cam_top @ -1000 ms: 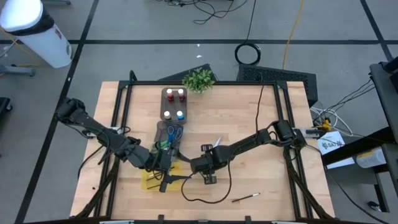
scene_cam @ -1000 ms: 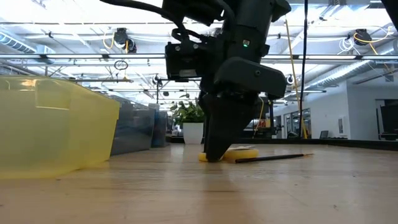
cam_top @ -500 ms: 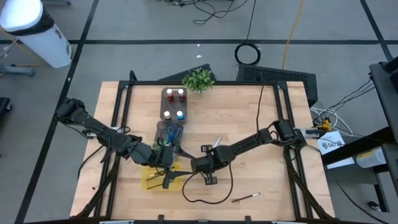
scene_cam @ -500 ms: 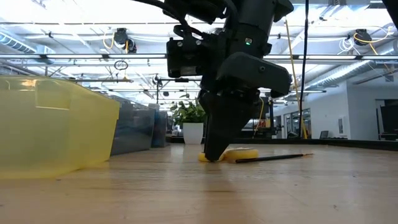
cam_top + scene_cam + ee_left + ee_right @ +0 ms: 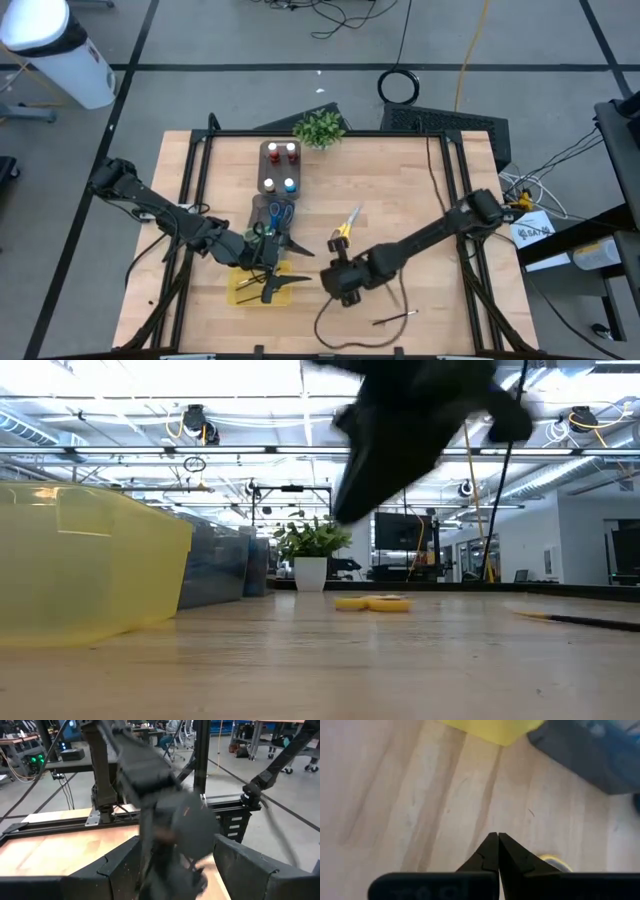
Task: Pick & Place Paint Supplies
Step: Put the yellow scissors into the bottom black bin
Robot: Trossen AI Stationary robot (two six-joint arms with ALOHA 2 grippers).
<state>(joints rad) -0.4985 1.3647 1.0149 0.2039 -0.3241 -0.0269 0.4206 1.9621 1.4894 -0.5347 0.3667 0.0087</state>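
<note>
Yellow-handled scissors (image 5: 345,227) lie flat on the table, and show in the low view as scissors (image 5: 372,603). My right gripper (image 5: 338,284) hangs above the table just near of them. Its fingers (image 5: 490,851) are shut with nothing between them. A thin dark brush (image 5: 395,318) lies near the front edge. My left gripper (image 5: 298,265) hovers open over the yellow tray (image 5: 248,292), and the left wrist view shows nothing between the left gripper's (image 5: 176,840) fingers. Paint bottles (image 5: 280,152) and more scissors (image 5: 277,214) sit in the dark organiser tray (image 5: 262,170).
A potted plant (image 5: 318,128) stands at the far edge. My right arm's cable (image 5: 330,318) loops over the wood near the brush. The yellow tray's wall (image 5: 90,560) fills the left of the low view. Bare wood lies right of the scissors.
My right gripper has lifted off the yellow scissors and swung up and toward the table's near edge, tipping as it rose. The scissors stay flat on the table. My left gripper has kept still.
</note>
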